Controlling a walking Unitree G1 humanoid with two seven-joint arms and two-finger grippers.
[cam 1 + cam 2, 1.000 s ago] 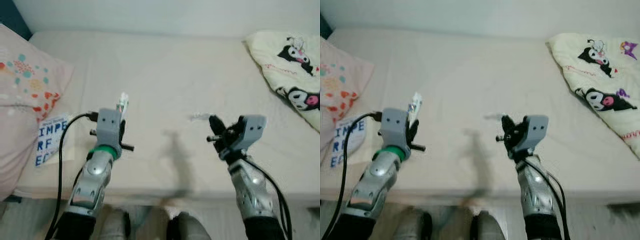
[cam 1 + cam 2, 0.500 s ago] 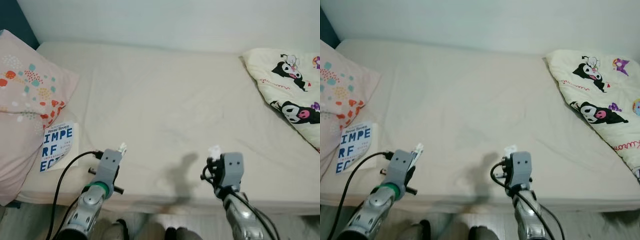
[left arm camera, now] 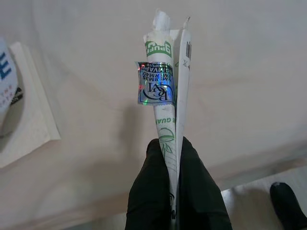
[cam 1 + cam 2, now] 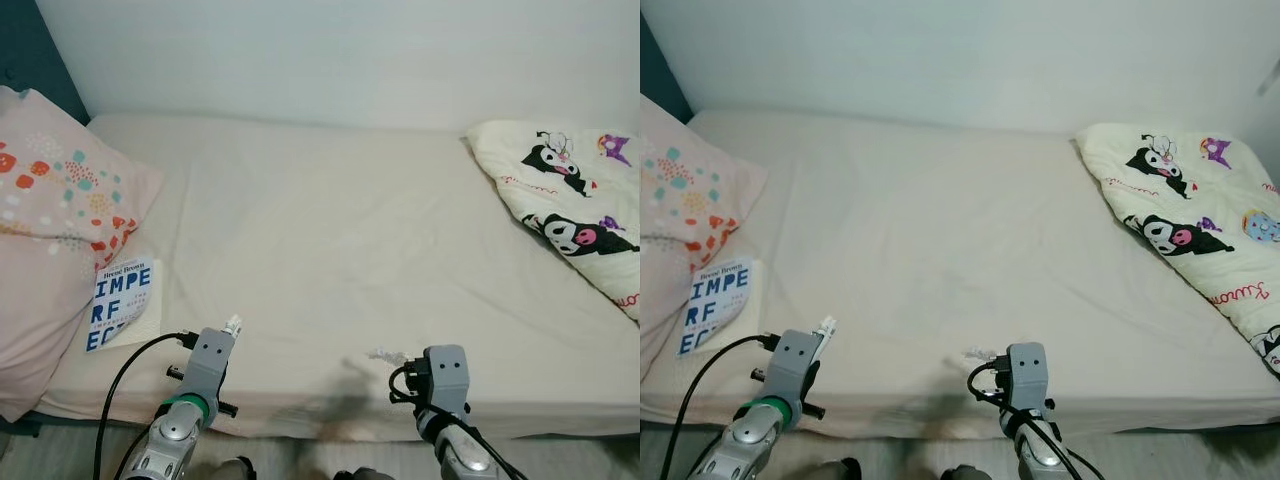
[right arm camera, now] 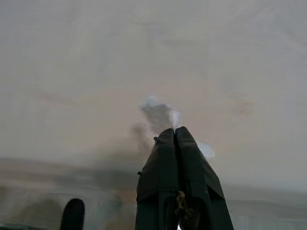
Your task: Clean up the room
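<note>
Overhead, both grippers sit low at the near edge of the bed, the left gripper toward the book side and the right gripper near the middle. The left gripper is clamped on a white and green wrapper. From the head cameras that wrapper is a small pale scrap above the wrist; the left wrist view resolves it as a long folded packet with green print and a shiny blue foil label, pinched between the black fingers, over the mattress edge.

The right gripper's fingers are pressed together in the right wrist view. A clear, crumpled plastic scrap shows at their tip in the left eye view; the wrist picture is blurred, giving a pale smudge there, so whether the scrap is gripped or merely lies on the sheet cannot be told.

A blue and white book lies flat beside the pink patterned pillow on the left. A cream blanket with cartoon figures is bunched at the right end.
</note>
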